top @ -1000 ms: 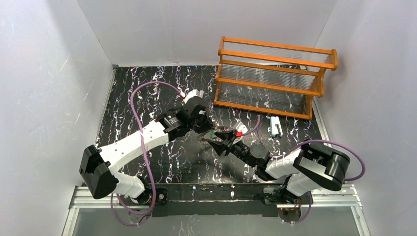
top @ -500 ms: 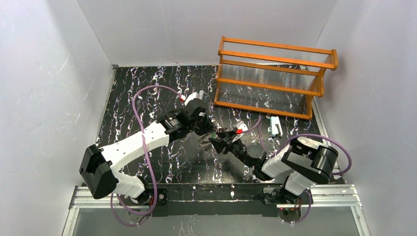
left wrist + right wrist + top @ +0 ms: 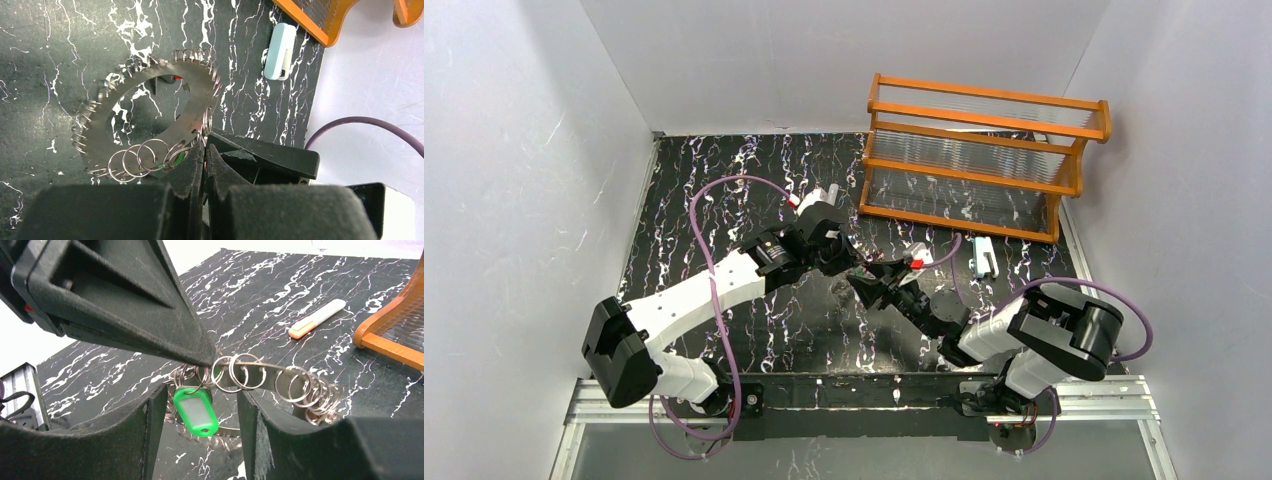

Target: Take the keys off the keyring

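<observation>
The keyring (image 3: 192, 107) is a flat grey metal disc with a round hole and many small wire rings along its rim. My left gripper (image 3: 205, 150) is shut on its near rim and holds it above the table. A green key (image 3: 196, 411) with a clear window hangs from one wire ring below the keyring (image 3: 272, 374). It hangs between the fingers of my right gripper (image 3: 200, 395), which is open with a gap on both sides of the tag. A small red bit (image 3: 177, 77) shows at the hole's far rim. From above, both grippers (image 3: 849, 262) (image 3: 876, 285) meet mid-table.
An orange wooden rack (image 3: 984, 160) stands at the back right. A pale white-blue clip (image 3: 981, 255) lies in front of it. An orange-and-white tube (image 3: 316, 319) lies on the black marbled table (image 3: 724, 200) behind the ring. White walls enclose the table.
My right gripper has moved a little and opened slightly. The left arm has barely moved with the ring still held.
</observation>
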Tool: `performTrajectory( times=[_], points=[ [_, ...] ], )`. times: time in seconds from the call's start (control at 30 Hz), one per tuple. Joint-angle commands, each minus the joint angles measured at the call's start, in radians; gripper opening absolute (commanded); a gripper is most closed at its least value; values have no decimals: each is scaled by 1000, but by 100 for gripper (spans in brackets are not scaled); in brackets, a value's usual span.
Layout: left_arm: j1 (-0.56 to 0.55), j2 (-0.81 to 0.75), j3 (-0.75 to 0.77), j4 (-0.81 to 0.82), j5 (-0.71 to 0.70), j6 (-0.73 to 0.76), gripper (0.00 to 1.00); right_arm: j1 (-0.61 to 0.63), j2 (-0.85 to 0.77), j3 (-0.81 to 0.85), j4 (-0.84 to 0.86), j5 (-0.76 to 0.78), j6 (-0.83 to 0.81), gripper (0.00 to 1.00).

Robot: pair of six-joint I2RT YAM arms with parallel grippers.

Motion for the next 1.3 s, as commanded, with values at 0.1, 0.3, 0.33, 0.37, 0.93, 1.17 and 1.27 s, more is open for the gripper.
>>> performTrajectory(
  times=[0.1,0.3,0.33,0.37,0.93,1.17,1.27],
  points=[
    [1,-50,-5,2,-37,2,0,3,-36,13,324,25,12,64],
    [1,-55,19,-5,-59,20,0,3,-65,-39,316,90,44,64],
    [1,-55,17,-5,-59,18,0,1,-66,-36,318,90,45,63],
    [1,-54,16,-3,-54,15,0,2,-66,-28,315,87,46,62],
    [1,-48,-6,29,-5,-8,0,-9,-18,24,328,69,95,36],
    [1,-71,18,19,1,-5,0,-31,5,-33,326,101,59,1],
    [7,-72,38,17,41,-2,0,-42,17,-60,326,104,33,1]
  ],
)
